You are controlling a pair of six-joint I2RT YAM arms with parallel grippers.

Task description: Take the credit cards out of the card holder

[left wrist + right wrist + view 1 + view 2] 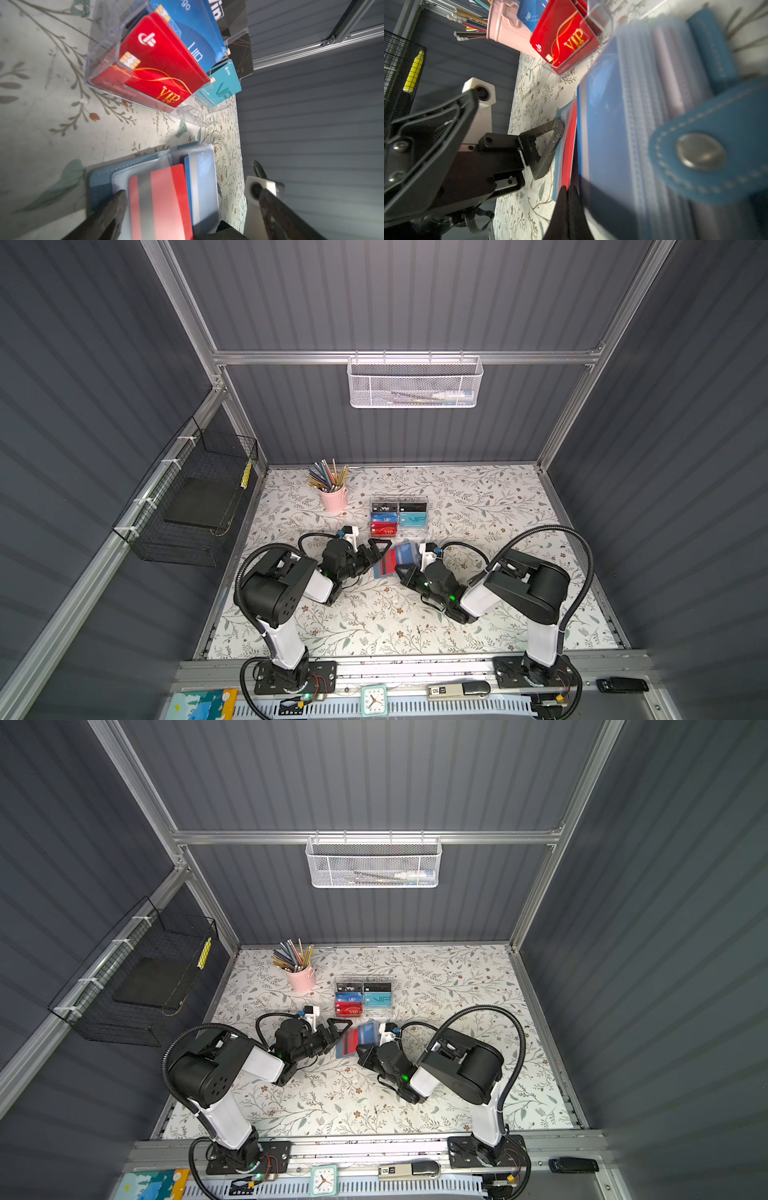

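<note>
We find the blue-grey folding card holder (378, 572) open at the centre of the table (374, 622), beside the clear acrylic rack (399, 516). Left gripper (376, 553) released; right gripper (405, 570) clenched at the holder's edge. We would pinch the thin, stiff, slick red-striped card (160, 199) by its short end; the sleeves look floppy.

i work in a lab test booth dressed as a desk: grey ribbed panel walls (415, 302) on aluminium framing (291, 357), a floral-print tabletop (478, 506), a pink metal cup of coloured pencils (333, 497) at eleven o'clock, a white mesh hanging basket (413, 383) at twelve, and my arms' black base plates (266, 676) bolted at six.
</note>
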